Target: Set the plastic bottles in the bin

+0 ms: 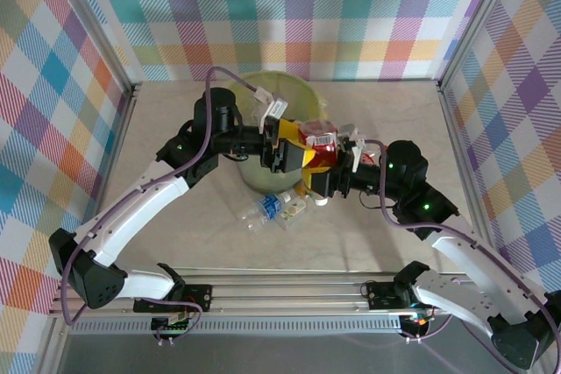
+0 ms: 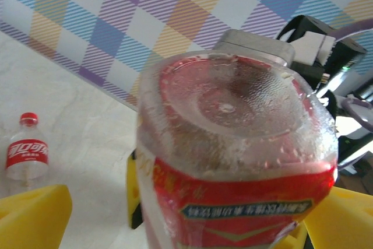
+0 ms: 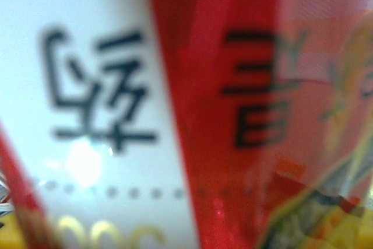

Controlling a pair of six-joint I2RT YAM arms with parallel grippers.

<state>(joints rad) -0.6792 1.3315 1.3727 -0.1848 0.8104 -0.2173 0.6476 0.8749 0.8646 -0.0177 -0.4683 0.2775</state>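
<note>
A red-labelled bottle (image 1: 319, 148) is held above the bin (image 1: 279, 94) rim, clamped by the right gripper; the left gripper is open.

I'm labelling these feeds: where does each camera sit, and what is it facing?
Top external: above and behind, looking down on the table, bin, both arms.
Left wrist: on the left hand, facing the red-labelled bottle base; yellow pads show.
Right wrist: pressed against a red-and-white label, blurred.
Shared: that bottle, in the top and left wrist views.
</note>
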